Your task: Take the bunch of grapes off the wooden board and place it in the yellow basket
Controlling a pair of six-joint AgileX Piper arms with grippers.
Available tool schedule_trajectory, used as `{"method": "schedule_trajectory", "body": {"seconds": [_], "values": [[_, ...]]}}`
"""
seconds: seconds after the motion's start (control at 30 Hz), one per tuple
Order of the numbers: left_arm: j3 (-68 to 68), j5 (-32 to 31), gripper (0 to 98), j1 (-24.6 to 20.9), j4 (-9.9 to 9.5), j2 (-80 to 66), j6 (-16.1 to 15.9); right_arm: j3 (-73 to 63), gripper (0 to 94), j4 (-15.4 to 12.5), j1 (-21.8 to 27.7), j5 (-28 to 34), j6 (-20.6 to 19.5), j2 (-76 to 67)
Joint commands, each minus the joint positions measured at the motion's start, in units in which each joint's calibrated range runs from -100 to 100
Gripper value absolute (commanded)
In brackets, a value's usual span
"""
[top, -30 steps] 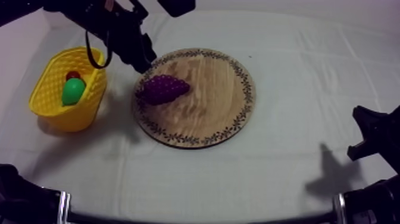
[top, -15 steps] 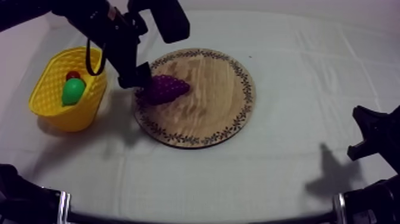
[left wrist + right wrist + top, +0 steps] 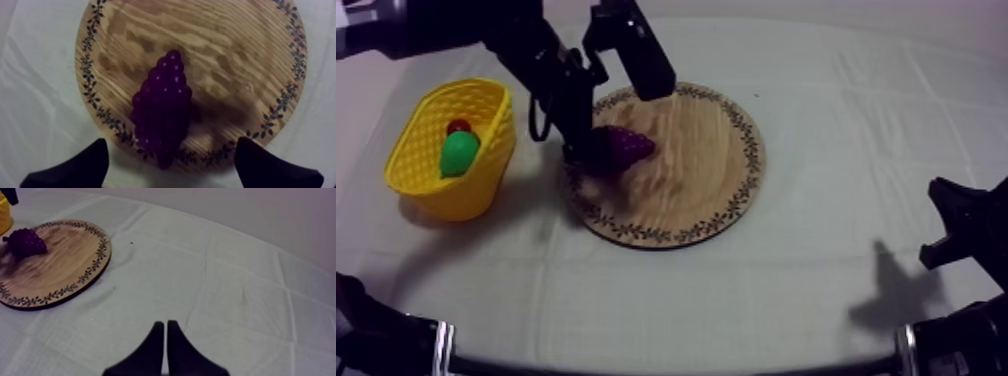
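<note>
Already pear (image 3: 459,155) in yellow basket (image 3: 461,196)

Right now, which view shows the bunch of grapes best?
Left wrist view: the whole bunch of grapes shows, unobstructed. In the top view my left arm hides part; the right wrist view sees it far off.

All 3 views share the wooden board (image 3: 706,165), left wrist probably nearest.

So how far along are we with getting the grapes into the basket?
Done: the open left gripper is above the purple bunch of grapes on the round wooden board. In hand: the grasp, fingers not yet closed. Left: closing, lifting, carrying to the yellow basket. The right gripper rests shut.
</note>
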Motion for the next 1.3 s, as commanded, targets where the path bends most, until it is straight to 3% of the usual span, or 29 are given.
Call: {"method": "schedule_trajectory", "body": {"seconds": [0.0, 0.27, 0.8, 0.9, 1.13, 1.27], "values": [[-0.1, -2.1, 92.6, -0.2, -0.15, 3.2, -0.2, 0.0, 0.4, 0.0, 0.0, 0.0, 0.0, 0.0], [-2.0, -8.9, 89.6, -1.3, -0.88, 11.0, -1.3, 0.0, 0.4, 0.0, 0.0, 0.0, 0.0, 0.0], [-6.0, -12.7, 83.6, -1.8, -1.26, 20.4, -1.8, 0.0, 0.4, 0.0, 0.0, 0.0, 0.0, 0.0], [-6.4, -13.2, 76.8, -1.8, -1.25, 21.0, -1.3, 0.0, 0.4, 0.0, 0.0, 0.0, 0.0, 0.0], [-6.5, -14.3, 50.5, -1.7, -0.92, 21.4, -1.0, 0.0, 0.4, 0.0, 0.0, 0.0, 0.0, 0.0], [-6.1, -14.4, 43.8, -1.7, -0.86, 20.7, -0.7, 0.0, 0.4, 0.0, 0.0, 0.0, 0.0, 0.0]]}}
